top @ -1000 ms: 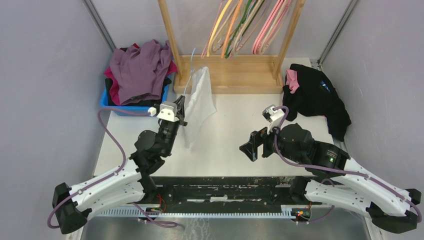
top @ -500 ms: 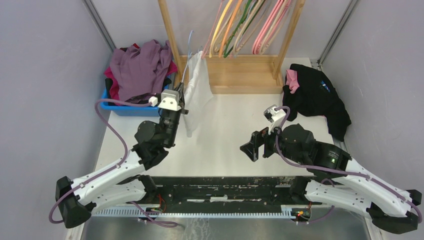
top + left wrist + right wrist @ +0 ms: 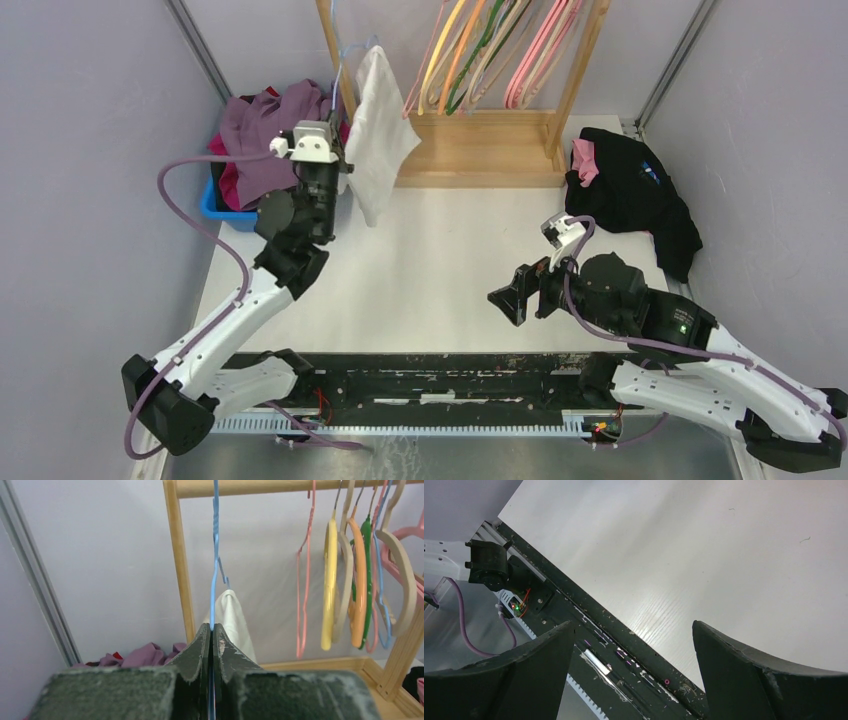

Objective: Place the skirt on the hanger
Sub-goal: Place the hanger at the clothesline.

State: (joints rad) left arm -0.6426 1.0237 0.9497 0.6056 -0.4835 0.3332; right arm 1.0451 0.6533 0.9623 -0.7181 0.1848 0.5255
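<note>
Left tool [image 3: 211,632] higher; hanger [image 3: 213,597] between its tips, wrist and top views.

A robotics lab test cell, set up for laundry handling. Plain grey wall panels [image 3: 90,150] and bare metal frame posts [image 3: 200,50] box in a white table [image 3: 450,250]. At 6 o'clock, 2 white robot arms [image 3: 230,340] are bolted to a scuffed black rail [image 3: 450,365], trailing purple cables [image 3: 190,220]. The props are staged: a wooden rack [image 3: 470,140] of coloured hangers [image 3: 480,50] at 12 o'clock, a blue bin [image 3: 215,200] heaped with clothes at 10 o'clock, and a black garment pile [image 3: 630,195] at 2 o'clock.
</note>
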